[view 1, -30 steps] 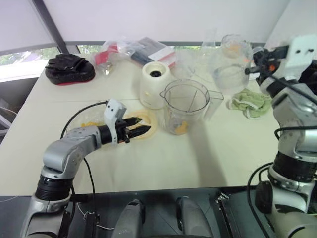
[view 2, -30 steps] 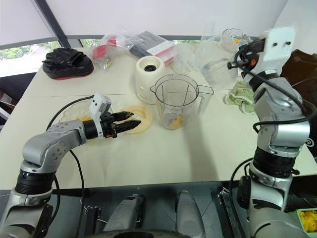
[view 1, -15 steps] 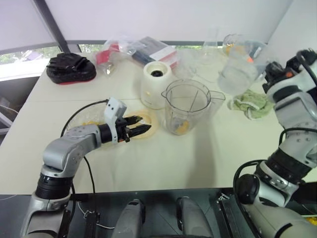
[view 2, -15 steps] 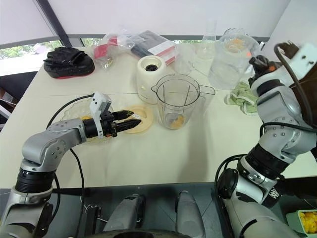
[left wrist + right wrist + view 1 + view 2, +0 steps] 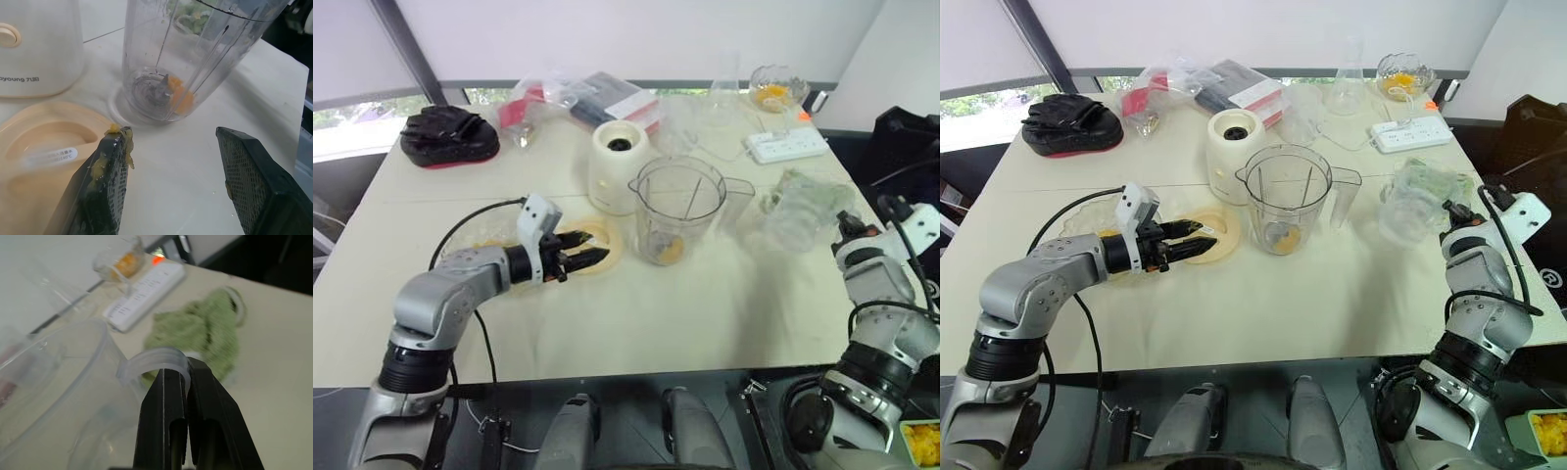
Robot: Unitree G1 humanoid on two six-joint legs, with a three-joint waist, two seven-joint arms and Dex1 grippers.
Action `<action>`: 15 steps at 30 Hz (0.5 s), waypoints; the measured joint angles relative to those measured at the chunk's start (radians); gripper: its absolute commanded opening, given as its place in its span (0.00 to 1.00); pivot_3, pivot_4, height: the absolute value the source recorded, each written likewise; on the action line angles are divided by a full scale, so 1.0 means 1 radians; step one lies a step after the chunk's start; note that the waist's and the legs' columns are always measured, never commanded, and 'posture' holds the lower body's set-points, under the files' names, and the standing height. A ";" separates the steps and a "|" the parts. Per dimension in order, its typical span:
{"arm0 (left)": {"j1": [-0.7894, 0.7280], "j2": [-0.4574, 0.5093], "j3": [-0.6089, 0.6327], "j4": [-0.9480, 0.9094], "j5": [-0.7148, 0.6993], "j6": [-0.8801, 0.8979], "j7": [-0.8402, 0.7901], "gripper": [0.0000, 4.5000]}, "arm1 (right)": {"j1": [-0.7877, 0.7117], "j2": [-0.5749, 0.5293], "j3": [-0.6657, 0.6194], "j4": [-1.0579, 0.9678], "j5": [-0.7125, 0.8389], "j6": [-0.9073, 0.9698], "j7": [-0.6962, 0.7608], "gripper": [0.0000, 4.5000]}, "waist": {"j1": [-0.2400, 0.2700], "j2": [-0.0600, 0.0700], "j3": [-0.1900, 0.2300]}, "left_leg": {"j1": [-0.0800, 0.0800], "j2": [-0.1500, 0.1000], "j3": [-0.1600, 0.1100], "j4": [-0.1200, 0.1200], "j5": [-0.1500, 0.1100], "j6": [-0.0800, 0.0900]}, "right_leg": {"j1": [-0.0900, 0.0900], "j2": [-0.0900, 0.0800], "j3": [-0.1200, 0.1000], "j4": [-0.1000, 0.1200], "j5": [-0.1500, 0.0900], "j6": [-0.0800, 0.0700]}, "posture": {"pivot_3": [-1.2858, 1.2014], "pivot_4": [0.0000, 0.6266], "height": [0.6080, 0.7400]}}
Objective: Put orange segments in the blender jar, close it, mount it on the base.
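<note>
left gripper (image 5: 171,161) hangs low over the table, fingers spread and empty, yellow pulp smeared on one pad (image 5: 105,169). just ahead of its tips stands the blender jar (image 5: 680,211), upright, open-topped, with a few orange segments (image 5: 178,95) lying at the bottom beside the blade hub. under and beside the pulpy finger lies the flat cream-yellow lid (image 5: 597,245), resting on the table, apart from the jar. the base (image 5: 619,166) stands just beyond the lid and next to the jar, dark socket up, nothing mounted on it. behind the left gripper, near its wrist, a clear dish (image 5: 475,240) shows orange pieces through its wall. right gripper (image 5: 178,382) is clenched on the thin curved handle of a second clear pitcher (image 5: 1415,201), which hangs blurred above the green cloth (image 5: 205,330); past it lie a white power strip (image 5: 146,291) and a small glass cup of orange bits (image 5: 120,262), well off from the jar. judgement: loading looks partly done, closing not yet begun. if more fruit goes in, the left gripper should reach back to the dish, pinch one piece lightly, and release it well inside the jar mouth, not on the rim. if the lid is next, slide one finger under its edge and grip the rim; the sticky pad may drag the lid on release. keep the held pitcher away from the jar so it is not knocked.
</note>
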 measured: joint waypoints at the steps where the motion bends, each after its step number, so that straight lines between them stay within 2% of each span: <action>1: 0.000 0.000 0.000 0.000 0.000 0.006 0.000 0.63 | 0.004 -0.001 0.002 0.022 -0.001 -0.021 0.007 0.01 | 0.000 0.000 0.000 | 0.000 0.000 0.000 0.000 0.000 0.000 | 0.000 0.000 0.000 0.000 0.000 0.000 | 0.52 0.24 1.00; 15: 0.000 0.009 0.006 -0.041 -0.039 0.036 0.020 0.63 | 0.005 -0.056 0.075 0.299 -0.060 -0.349 0.081 0.01 | -0.001 0.001 0.000 | 0.000 0.000 0.000 0.000 0.000 0.000 | 0.000 0.000 0.000 0.000 0.000 0.000 | 0.52 0.24 1.00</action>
